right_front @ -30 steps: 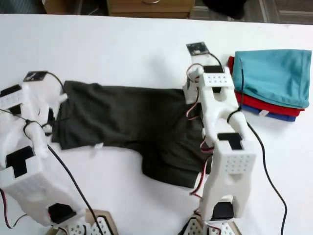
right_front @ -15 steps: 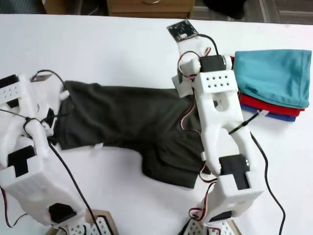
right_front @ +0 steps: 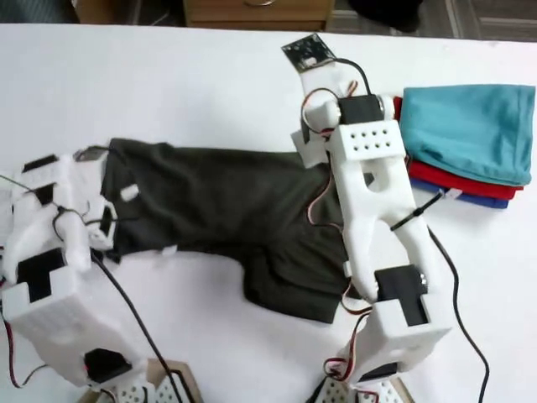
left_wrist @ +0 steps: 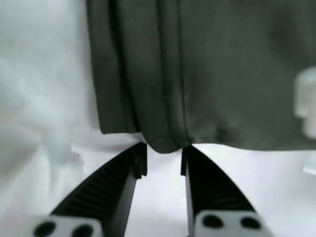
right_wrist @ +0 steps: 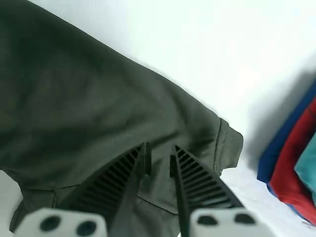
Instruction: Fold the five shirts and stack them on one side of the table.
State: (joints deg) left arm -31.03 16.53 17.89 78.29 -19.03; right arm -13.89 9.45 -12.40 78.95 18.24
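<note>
A dark olive shirt [right_front: 218, 206] lies spread across the middle of the white table [right_front: 168, 75], its lower right part bunched. My left gripper [right_front: 113, 206] is at the shirt's left edge. In the left wrist view it [left_wrist: 163, 157] stands open, with a folded hem corner [left_wrist: 165, 143] between its fingertips. My right gripper [right_front: 312, 154] hangs over the shirt's upper right corner. In the right wrist view it [right_wrist: 159, 153] is open a little, with the shirt [right_wrist: 89, 98] flat below it. At the right edge sits a stack of folded shirts: teal [right_front: 470, 126] on red [right_front: 453, 178] on blue [right_front: 474, 199].
Black cables trail from both arms over the table's near side. The arm bases stand at the front edge. A wooden cabinet [right_front: 256, 13] stands beyond the far edge. Bare white table stretches along the far side and at the far left.
The right arm has risen and swung its gripper toward the far side of the shirt's right corner. The left arm has shifted right, bringing its gripper onto the shirt's left edge.
</note>
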